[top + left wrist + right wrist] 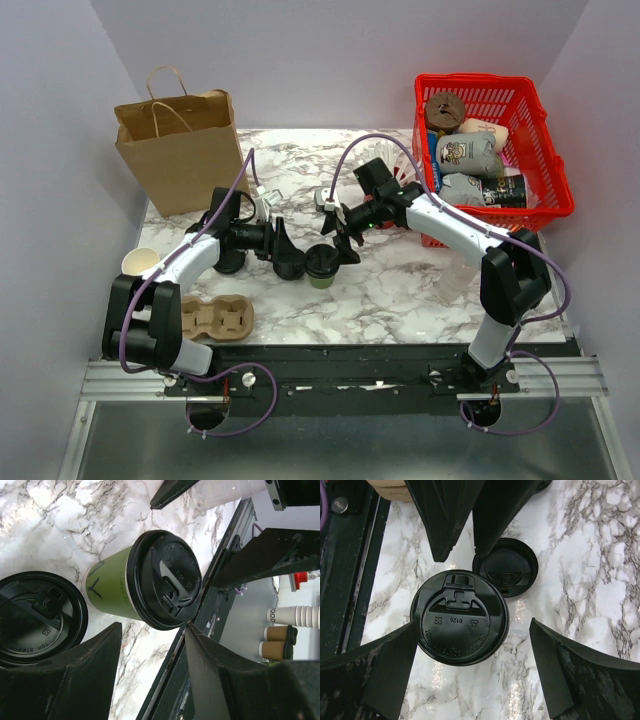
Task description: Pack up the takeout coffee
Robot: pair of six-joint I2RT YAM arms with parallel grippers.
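The brown paper bag (180, 150) stands at the back on the left. In front of the bag lies a cardboard cup tray (215, 318) with no cup in it. Right of the bag and nearer the robot, the left gripper (290, 260) has its jaws apart and holds nothing. The takeout coffee (320, 270) stands just past it on the marble table (400, 290), a bit further right of the bag. The right gripper (345, 245) hangs over the cup with its jaws wide, one on each side, not squeezing.

So the lid is on, but I think the cup has yet to be lifted and packed.

The cup is small and olive green. It stands upright, with a pale rim and a round black lid that looks pressed down flat. A spare black lid (37, 617) lies beside it.
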